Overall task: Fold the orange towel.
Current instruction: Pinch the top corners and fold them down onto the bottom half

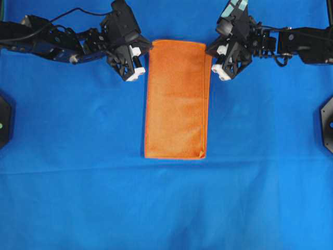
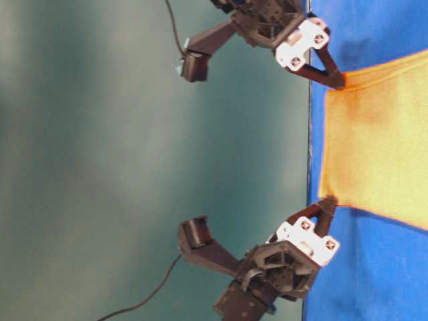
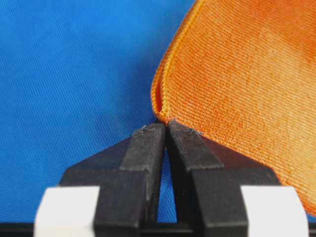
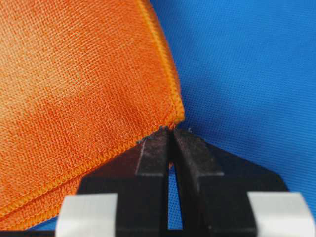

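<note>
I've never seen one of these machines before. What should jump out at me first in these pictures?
First, the orange towel: a bright, long rectangle, already doubled over, lying flat in the middle of the blue cloth. Next, two black arms reaching in from either side, the left gripper and right gripper at the towel's two far corners. Up close, each gripper's fingertips are pressed together right at a corner's stitched hem.
</note>
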### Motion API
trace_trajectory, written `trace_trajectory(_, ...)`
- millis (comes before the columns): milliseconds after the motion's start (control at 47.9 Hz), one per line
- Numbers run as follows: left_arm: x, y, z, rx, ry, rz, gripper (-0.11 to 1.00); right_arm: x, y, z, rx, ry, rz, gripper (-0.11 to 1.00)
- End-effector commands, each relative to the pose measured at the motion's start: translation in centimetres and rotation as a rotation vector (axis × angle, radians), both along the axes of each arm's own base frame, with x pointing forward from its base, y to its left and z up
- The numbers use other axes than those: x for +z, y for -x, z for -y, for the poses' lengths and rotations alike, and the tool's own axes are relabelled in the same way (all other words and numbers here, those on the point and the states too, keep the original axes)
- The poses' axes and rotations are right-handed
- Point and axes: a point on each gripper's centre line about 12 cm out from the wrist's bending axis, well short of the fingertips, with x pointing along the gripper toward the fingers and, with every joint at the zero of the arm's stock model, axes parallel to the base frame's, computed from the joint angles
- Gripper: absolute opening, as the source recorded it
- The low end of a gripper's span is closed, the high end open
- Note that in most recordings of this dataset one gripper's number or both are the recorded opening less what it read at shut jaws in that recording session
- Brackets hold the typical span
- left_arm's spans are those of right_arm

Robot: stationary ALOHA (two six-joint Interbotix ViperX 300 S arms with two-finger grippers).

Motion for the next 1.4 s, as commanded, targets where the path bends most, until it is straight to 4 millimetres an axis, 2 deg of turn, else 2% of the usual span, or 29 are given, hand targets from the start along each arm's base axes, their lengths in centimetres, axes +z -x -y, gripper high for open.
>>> trace_trajectory(0, 2.4, 0.0, 0.1, -0.003, -0.015, 0.03, 0.02, 2.2, 0.1, 0.0, -0.006, 0.029, 0.041, 0.02)
trace_trajectory(167, 5.1, 0.3, 2.2, -0.052, -0.017, 0.033, 0.02, 3.9, 0.2, -1.6, 0.027, 0.049, 0.079, 0.02)
trace_trajectory(292, 7.4, 0.4, 4.7, -0.113, -0.026, 0.056, 0.02, 5.2, 0.3, -3.7, 0.069, 0.051, 0.111, 0.02)
trace_trajectory(439, 8.6, 0.6, 7.7, -0.179, -0.013, 0.066, 0.02, 6.5, 0.3, -6.7, 0.124, 0.047, 0.112, 0.02)
trace_trajectory(668, 8.2, 0.3, 12.1, -0.288, 0.014, 0.041, 0.02, 6.4, 0.2, -10.7, 0.182, 0.002, 0.051, 0.02)
trace_trajectory(877, 7.4, 0.2, 15.2, -0.34, 0.066, 0.026, 0.02, 5.8, 0.0, -13.2, 0.217, -0.043, 0.031, 0.02)
trace_trajectory(1128, 3.7, -0.2, 17.5, -0.382, 0.103, -0.04, 0.02, 3.5, -0.6, -15.3, 0.259, -0.083, -0.034, 0.02)
trace_trajectory(1378, 2.3, -1.0, 20.9, -0.469, 0.1, -0.014, 0.02, 0.9, -1.6, -17.6, 0.286, -0.14, -0.094, 0.02)
